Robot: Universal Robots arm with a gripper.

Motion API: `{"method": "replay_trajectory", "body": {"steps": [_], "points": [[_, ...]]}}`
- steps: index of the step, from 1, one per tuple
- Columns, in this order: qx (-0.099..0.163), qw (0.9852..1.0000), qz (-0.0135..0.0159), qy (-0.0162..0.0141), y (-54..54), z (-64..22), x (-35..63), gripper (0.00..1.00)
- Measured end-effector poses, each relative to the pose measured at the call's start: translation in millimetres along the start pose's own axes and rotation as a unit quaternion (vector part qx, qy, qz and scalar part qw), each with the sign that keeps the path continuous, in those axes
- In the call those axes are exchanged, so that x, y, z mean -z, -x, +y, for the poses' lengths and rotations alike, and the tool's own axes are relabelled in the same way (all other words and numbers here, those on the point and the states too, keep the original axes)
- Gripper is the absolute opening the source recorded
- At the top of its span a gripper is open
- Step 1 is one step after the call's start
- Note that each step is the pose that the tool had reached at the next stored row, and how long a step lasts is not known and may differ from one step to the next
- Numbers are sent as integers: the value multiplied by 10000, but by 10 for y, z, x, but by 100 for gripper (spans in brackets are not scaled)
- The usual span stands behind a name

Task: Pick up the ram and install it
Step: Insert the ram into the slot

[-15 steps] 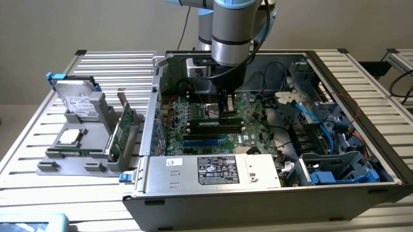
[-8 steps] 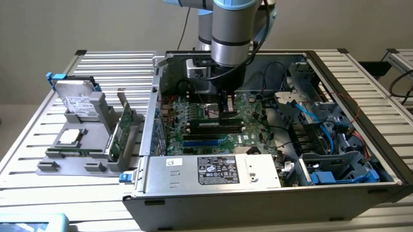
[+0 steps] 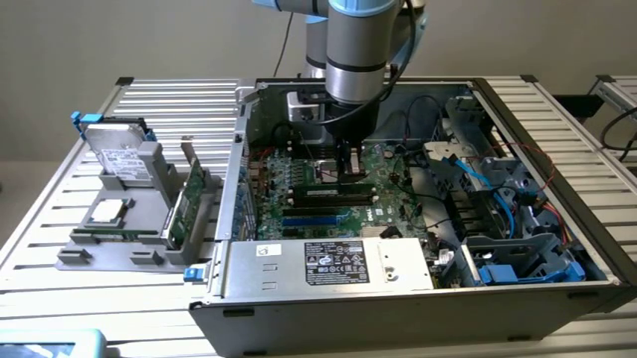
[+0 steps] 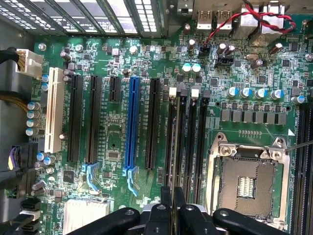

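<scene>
While the ram (image 3: 333,193) hangs in the gripper (image 3: 348,174), I list the scene as follows.

Item, gripper: clenched on the ram, which sits low over the black memory slots (image 3: 324,203) of the motherboard (image 3: 390,168). In the wrist view the ram (image 4: 174,147) shows edge-on as a thin line running out from between the fingers (image 4: 165,196), alongside the memory slots (image 4: 190,142). I cannot tell whether it has entered a slot.

Item, handling: I judge the stick must stay parallel to one slot and upright, with the push straight down and even along its length. A tilt could jam one end.

Item, computer case (image 3: 298,317): open on top; holds the motherboard, a labelled power supply (image 3: 339,262) near the front wall, and blue cables (image 3: 478,179) on the exterior view's right.

Item, grey holder (image 3: 110,240): on the slatted table (image 3: 50,201), outside the case; holds a hard drive (image 3: 118,153) and a green expansion card (image 3: 189,201), both standing on edge.
</scene>
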State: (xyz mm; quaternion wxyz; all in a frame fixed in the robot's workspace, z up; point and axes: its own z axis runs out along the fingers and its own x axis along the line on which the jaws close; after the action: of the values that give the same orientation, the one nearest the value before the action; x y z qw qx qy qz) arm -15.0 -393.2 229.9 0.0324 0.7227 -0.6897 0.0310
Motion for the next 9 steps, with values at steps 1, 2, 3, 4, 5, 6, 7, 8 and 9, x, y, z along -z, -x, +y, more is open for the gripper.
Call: {"method": "replay_trajectory", "body": {"steps": [1,2,3,4,5,6,7,8,9], "points": [[0,10000,0,0,-1,0,0,14],[0,10000,0,0,-1,0,-1,14],[0,10000,0,0,-2,0,-1,14],[0,10000,0,0,-4,0,-1,14],[-2,10000,0,0,-5,0,-1,14],[-6,10000,0,0,-6,1,-1,14],[-11,10000,0,1,-6,0,-1,14],[-18,10000,0,2,-7,0,-1,14],[-29,10000,0,3,-8,0,-1,14]]}}
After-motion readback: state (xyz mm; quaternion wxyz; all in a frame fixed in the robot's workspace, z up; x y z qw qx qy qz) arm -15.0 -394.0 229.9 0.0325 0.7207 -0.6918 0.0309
